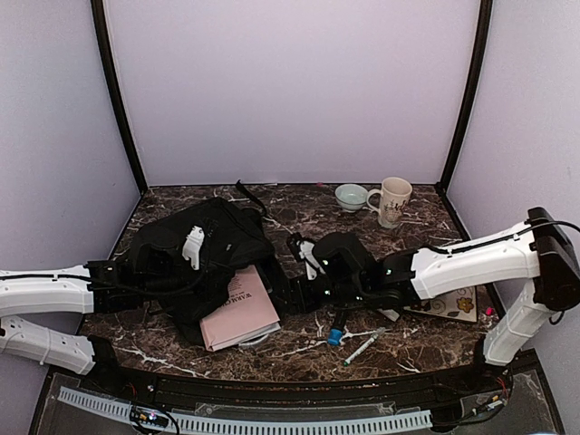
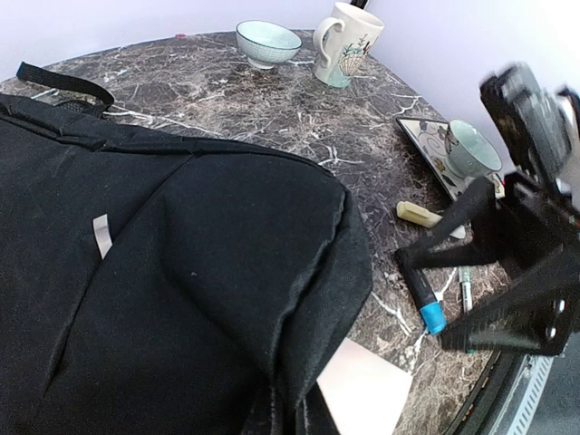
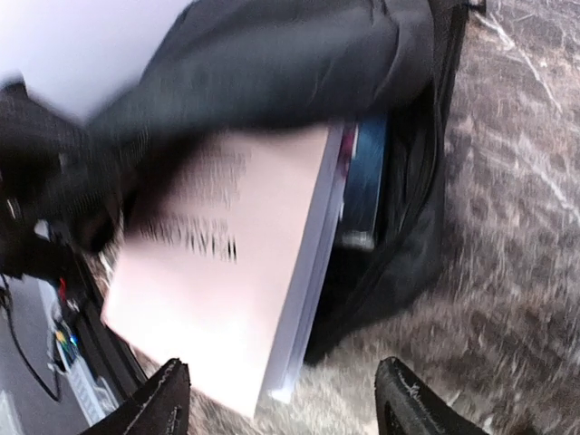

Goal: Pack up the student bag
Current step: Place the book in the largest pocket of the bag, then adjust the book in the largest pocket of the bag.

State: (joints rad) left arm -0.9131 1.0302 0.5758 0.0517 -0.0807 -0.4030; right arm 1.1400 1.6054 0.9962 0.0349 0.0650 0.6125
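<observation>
The student bag [image 1: 201, 243], black and soft, lies at the table's left, and its fabric covers much of the left wrist view [image 2: 172, 263]. A pink book [image 1: 239, 310] sticks halfway out of its open mouth, and its corner shows under the flap [image 2: 364, 390]. My right gripper [image 3: 290, 399] is open just short of the book's near corner [image 3: 227, 299], touching nothing. In the top view it [image 1: 288, 283] sits right of the book. A dark blue book [image 3: 367, 177] lies inside the bag beside the pink one. My left gripper's fingers are hidden in the bag's folded fabric, shut on it.
A blue-capped marker [image 1: 335, 335] and a pen [image 1: 362, 347] lie near the front edge. A bowl [image 1: 351, 196] and a mug [image 1: 392, 201] stand at the back right. A patterned tray [image 1: 456, 305] with a cup [image 2: 473, 149] lies under the right arm, a pale eraser [image 2: 419, 215] beside it.
</observation>
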